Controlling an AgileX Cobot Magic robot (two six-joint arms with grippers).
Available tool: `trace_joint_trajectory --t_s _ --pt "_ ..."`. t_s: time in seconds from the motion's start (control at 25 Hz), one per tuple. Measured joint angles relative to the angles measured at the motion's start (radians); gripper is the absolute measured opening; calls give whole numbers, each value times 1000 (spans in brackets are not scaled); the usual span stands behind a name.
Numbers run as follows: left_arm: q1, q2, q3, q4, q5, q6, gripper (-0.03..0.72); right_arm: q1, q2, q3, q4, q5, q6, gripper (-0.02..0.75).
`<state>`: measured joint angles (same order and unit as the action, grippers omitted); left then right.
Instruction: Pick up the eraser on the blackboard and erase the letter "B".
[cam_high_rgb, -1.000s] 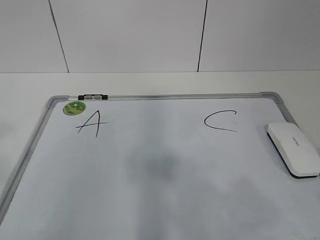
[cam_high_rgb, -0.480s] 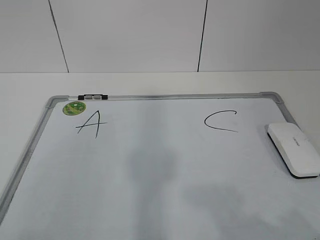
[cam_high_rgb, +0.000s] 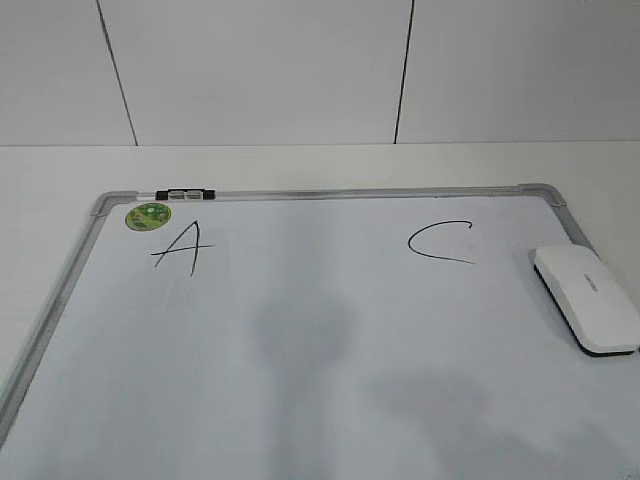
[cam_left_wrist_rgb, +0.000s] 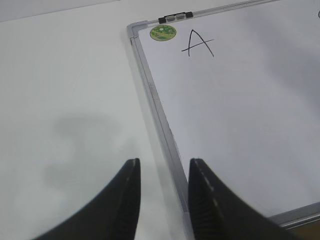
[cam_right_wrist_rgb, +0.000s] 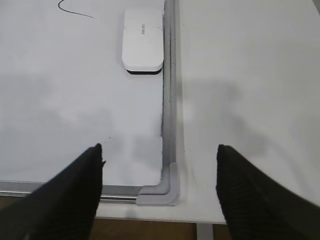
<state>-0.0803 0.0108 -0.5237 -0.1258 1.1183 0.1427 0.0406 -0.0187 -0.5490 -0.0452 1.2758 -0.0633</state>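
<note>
Eraser (cam_high_rgb: 586, 299) sat flat by the blackboard's (cam_high_rgb: 300, 191) right edge, probably parked after wiping since no "B" showed between A (cam_high_rgb: 181, 249) and C (cam_high_rgb: 441, 243), while both claws, left gripper (cam_left_wrist_rgb: 162, 172) and right gripper (cam_right_wrist_rgb: 159, 152), hung released and empty.

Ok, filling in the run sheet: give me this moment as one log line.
eraser: flat on blackboard, right edge | letters: A, C; no B | left fingers: empty | right fingers: wide, empty

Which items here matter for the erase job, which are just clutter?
Job: eraser, lying at the right edge of the blackboard. No "B" visible between the letters now.
Bystanders: letter A, letter C, green sticker, black clip on the frame.
</note>
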Motion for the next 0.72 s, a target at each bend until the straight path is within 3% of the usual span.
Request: trace_joint_trajectory --t_s 0.2,0.72 --pt "0 0 0 8 -2 -2 244 0 0 0 65 0 0 568" --pt "0 0 0 9 -2 -2 244 0 0 44 45 -122 0 568"
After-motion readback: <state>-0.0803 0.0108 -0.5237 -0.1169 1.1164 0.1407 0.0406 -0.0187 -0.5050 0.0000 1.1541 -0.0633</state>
